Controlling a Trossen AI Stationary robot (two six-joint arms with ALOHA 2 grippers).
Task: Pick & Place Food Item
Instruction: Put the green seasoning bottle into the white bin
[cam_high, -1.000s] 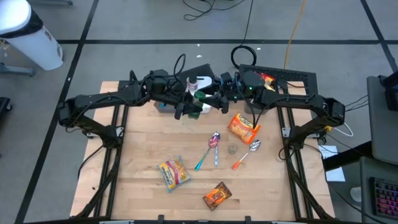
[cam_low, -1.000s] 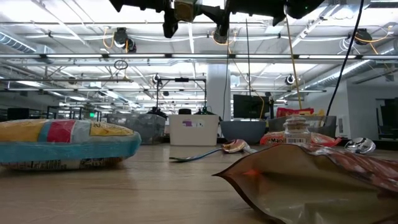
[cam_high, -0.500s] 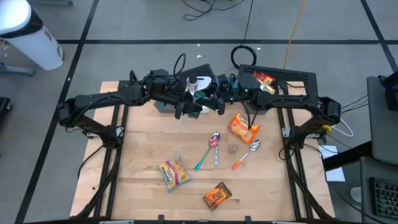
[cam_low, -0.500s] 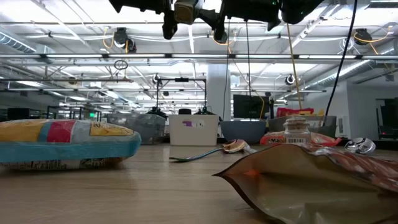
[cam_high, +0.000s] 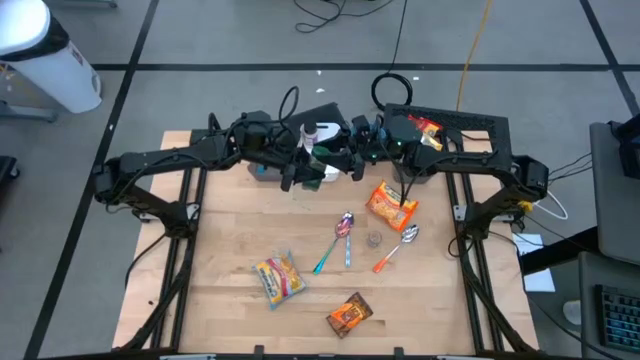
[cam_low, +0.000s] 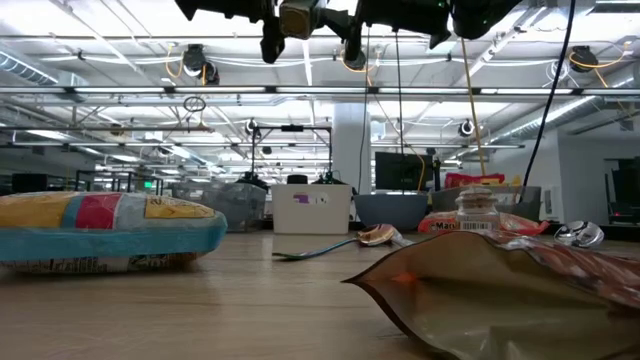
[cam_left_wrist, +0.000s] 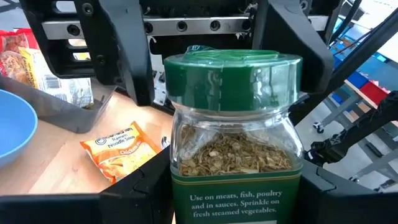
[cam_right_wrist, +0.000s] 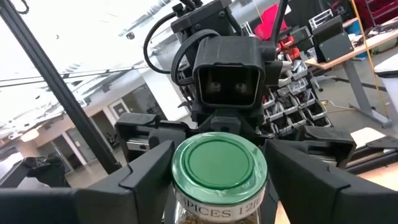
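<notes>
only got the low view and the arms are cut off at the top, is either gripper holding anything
Observer: yes, the left gripper is shut on a spice jar with a green lid, held in the air over the back of the table.
Operator: ok and where's the right one
Observer: the right gripper faces the left one head-on, right at the jar's lid. It hasn't gripped the lid yet.
</notes>
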